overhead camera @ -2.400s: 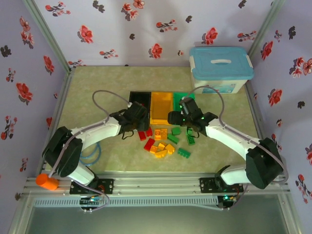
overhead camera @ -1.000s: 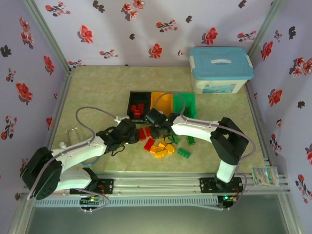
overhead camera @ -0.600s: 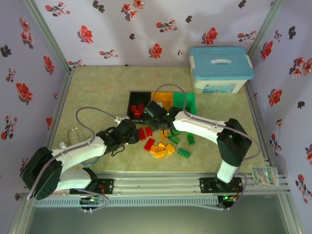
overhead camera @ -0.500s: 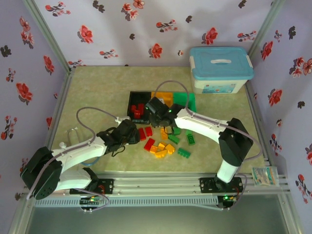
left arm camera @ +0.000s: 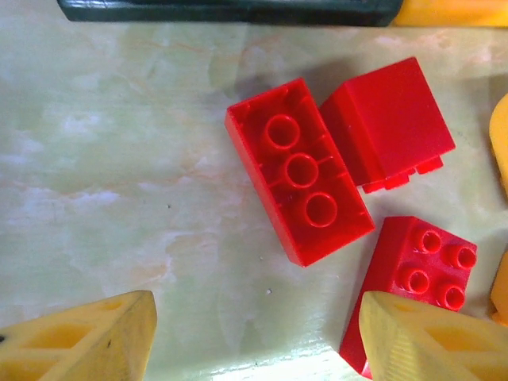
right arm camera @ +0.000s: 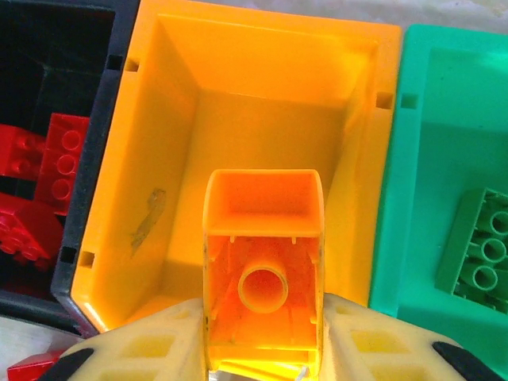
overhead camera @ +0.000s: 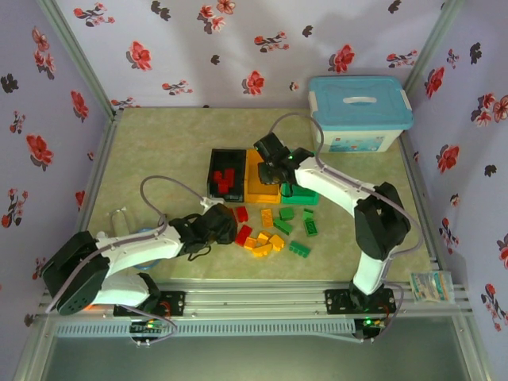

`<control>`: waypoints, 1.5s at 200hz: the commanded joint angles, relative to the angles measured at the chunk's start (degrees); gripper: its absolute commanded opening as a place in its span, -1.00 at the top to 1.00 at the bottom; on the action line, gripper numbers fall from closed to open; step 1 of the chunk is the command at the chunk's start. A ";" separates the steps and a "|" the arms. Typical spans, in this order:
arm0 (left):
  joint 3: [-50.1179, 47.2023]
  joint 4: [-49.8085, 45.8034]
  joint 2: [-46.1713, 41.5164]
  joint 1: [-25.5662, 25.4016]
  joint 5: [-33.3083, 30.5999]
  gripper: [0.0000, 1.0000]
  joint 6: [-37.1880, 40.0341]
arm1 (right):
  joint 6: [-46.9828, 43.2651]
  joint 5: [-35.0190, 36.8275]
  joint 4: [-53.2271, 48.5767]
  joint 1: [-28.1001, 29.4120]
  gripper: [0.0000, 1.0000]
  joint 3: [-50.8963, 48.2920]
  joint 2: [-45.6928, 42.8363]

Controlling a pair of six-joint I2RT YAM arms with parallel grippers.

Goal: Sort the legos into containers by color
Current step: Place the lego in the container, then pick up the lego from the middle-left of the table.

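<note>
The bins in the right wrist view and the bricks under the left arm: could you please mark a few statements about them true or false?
1. The right end effector grips an orange brick over the orange bin. True.
2. The black bin holds green pieces. False: it holds red bricks.
3. The left end effector is open above three loose red legos on the table. True.
4. The green bin has nothing in it. False: a green brick lies inside.
</note>
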 commanded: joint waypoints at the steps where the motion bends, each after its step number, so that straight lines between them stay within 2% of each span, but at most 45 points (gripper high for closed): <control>1: 2.38 0.05 1.15 -1.44 -2.29 -0.35 -0.68 | -2.18 -0.97 -1.68 -1.18 0.04 3.49 1.79; 10: 3.11 -0.69 1.24 -1.99 -2.65 -0.35 -0.50 | -2.58 -0.59 -2.14 -1.27 -0.22 4.17 1.76; 23: 4.11 -2.01 1.04 -2.88 -3.33 -0.36 -0.27 | -2.65 -0.44 -1.87 -1.27 -0.39 4.07 1.10; 31: 4.70 -2.52 0.90 -3.56 -3.45 -0.35 -0.29 | -2.51 -0.40 -1.50 -1.27 -0.43 3.56 0.55; 70: 7.18 -2.94 1.56 -8.35 -2.01 -0.36 1.86 | -1.10 -1.29 1.88 -1.27 -0.44 -1.34 -3.83; 95: 8.85 -1.54 2.71 -11.32 2.37 -0.36 6.59 | -0.36 -0.08 3.13 -1.27 -0.44 -4.59 -7.23; 121: 10.63 -0.62 5.68 -13.56 5.50 -0.26 10.01 | -0.46 0.84 4.18 -1.35 -0.44 -7.10 -10.65; 184: 17.18 -1.44 13.84 -15.43 10.67 -0.22 15.99 | -0.09 2.63 5.17 -1.77 -0.45 -13.67 -17.66; 258: 22.71 -6.62 21.45 -16.11 11.07 -0.22 19.88 | 0.88 3.21 6.25 -3.12 -0.45 -19.35 -23.37; 300: 24.05 -8.86 24.27 -17.06 10.83 -0.14 20.25 | 1.22 3.47 6.52 -3.47 -0.45 -20.99 -24.87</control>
